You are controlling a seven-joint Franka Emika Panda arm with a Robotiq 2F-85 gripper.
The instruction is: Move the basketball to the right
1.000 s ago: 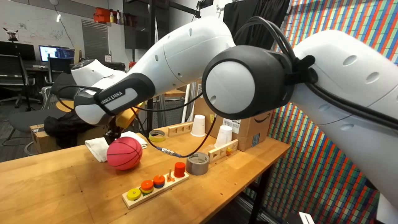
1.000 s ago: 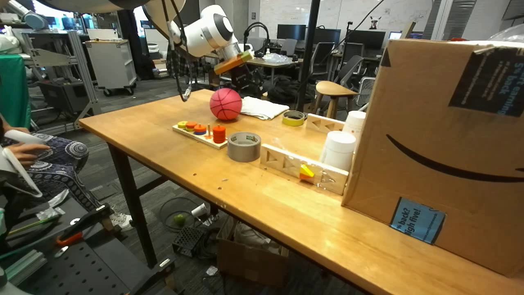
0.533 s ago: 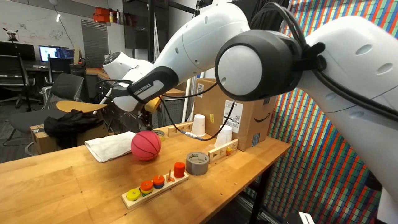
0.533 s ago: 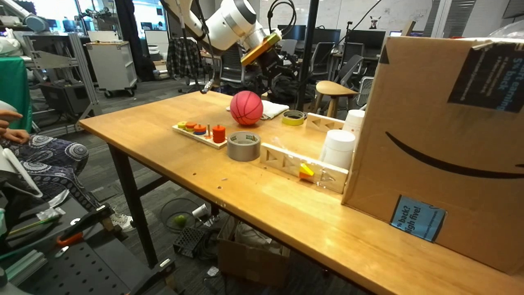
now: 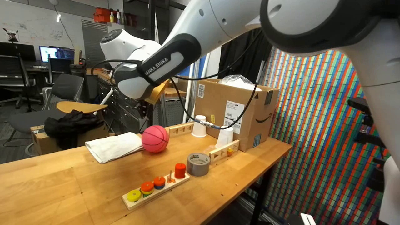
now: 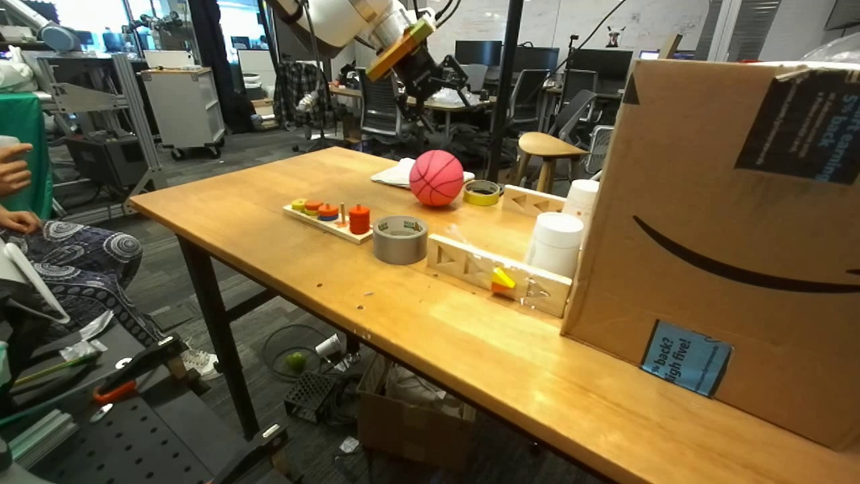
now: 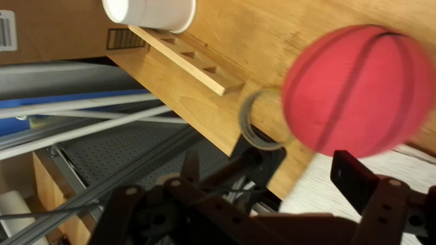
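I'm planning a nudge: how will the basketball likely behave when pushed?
The basketball will likely roll, being round on a flat tabletop. Its undented outline suggests inflation, so perhaps light and springy. Rolling onto the white cloth beside it might slow it.

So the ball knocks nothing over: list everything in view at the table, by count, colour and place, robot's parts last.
Table: 1, brown, in every view
Cardboard box: 1, brown, toward one table end
Cups: 2, white, upside down, by the cardboard box
Wooden strips: 2, pale wood, one by each cup
Small piece: 1, maybe 2, yellow and orange, at a wooden strip
Grey tape roll: 1, grey, at a wooden strip's end
Stacking toy: 1, multicoloured, beside the grey tape roll
Cloth: 1, white, at the table's edge
Basketball: 1, pinkish red, beside the cloth
Yellow tape roll: 1, yellow, near the basketball
Arm: 1, white and black, above table height
Hand: 1, black, open, apart from the basketball
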